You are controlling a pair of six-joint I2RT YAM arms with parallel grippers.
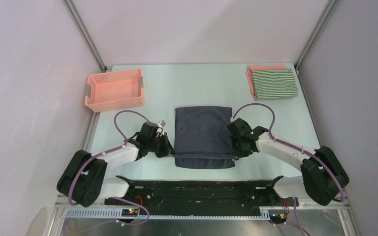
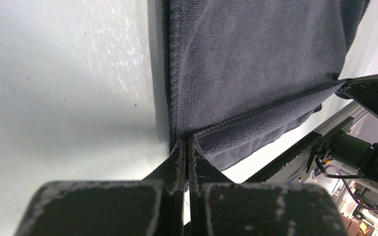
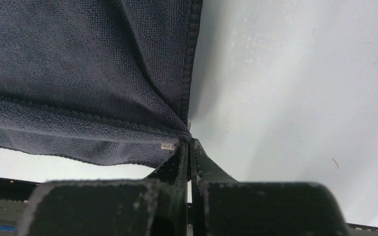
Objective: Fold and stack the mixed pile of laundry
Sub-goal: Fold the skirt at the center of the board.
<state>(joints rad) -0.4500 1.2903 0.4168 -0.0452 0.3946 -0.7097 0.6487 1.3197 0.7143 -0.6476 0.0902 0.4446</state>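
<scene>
As I look down from the top camera, the pale green table [image 1: 202,83] fills the middle of the frame. The dark navy-grey garment [image 1: 203,137] lies spread flat as a rectangle at centre, and a narrow band crosses its lower edge where the cloth turns over. In the upper left I see the pink basket [image 1: 115,101], well apart from the cloth. In the upper right corner the green-and-white striped garment [image 1: 274,83] sits folded on top of the salmon-pink shirt [image 1: 266,68], whose edge shows along the top and left of that stack.

The left gripper [image 1: 170,150] is at the lower left corner of the dark garment and the right gripper [image 1: 235,152] at its lower right corner. In the left wrist view, the left gripper [image 2: 187,147] has its fingers pinched tight on the hem corner of the dark garment [image 2: 256,59]. In the right wrist view, the right gripper [image 3: 188,145] is likewise clamped on its corner of the dark garment [image 3: 78,59], just beside a tiny white label [image 3: 167,146] on the hem
</scene>
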